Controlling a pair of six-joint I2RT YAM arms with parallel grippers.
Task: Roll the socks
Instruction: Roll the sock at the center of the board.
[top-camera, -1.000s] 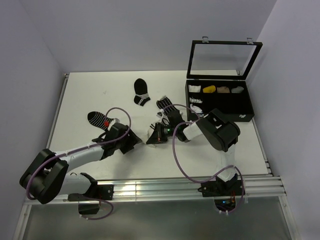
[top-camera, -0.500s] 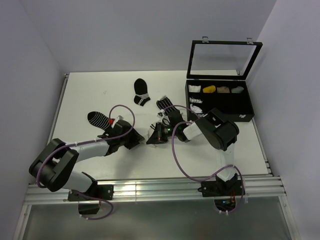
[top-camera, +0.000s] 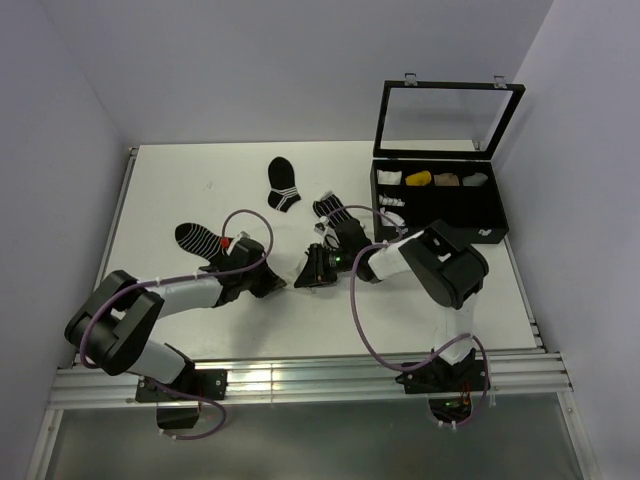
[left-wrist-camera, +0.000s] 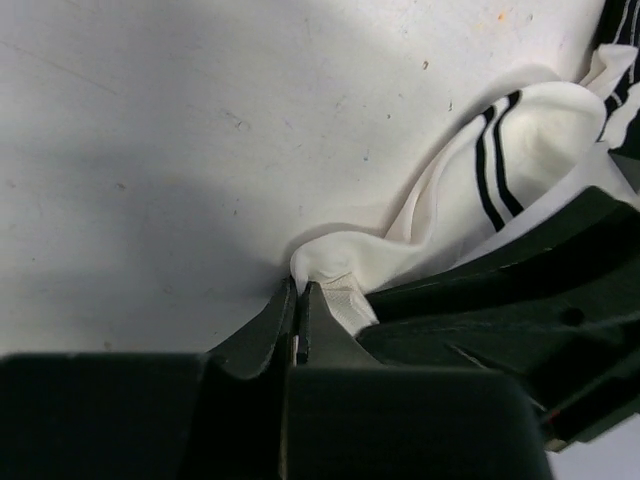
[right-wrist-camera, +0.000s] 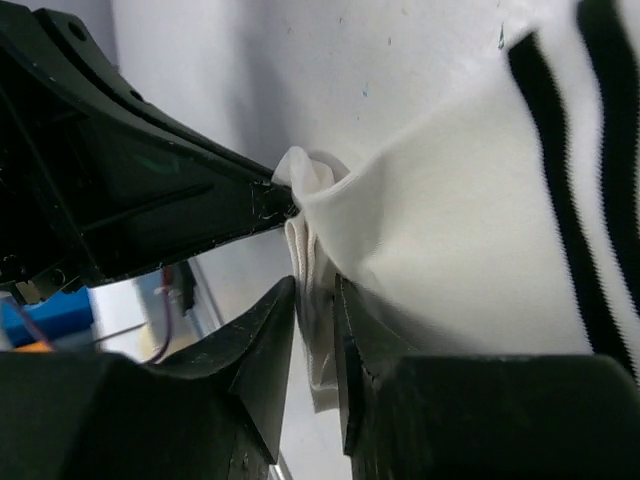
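White table (top-camera: 180, 190) under pale walls: from above, three striped socks lie beyond the two grippers, and a black lidded box (top-camera: 440, 205) holds small rolled items. Left wrist view: left gripper (left-wrist-camera: 298, 325) pinched on the white sock (left-wrist-camera: 520, 150). Right wrist view: right gripper (right-wrist-camera: 318, 320), jaws slightly apart, around the same sock's edge.

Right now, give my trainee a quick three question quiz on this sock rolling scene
1. True or false: the left fingers are shut on the white sock.
2. Which is open at the table's far right? A) box B) drawer C) bag
3. Fill in: the white sock's cuff stripes are ____.

Key: 1 true, a fold is pinched. 2 A, lid raised. 3 black.
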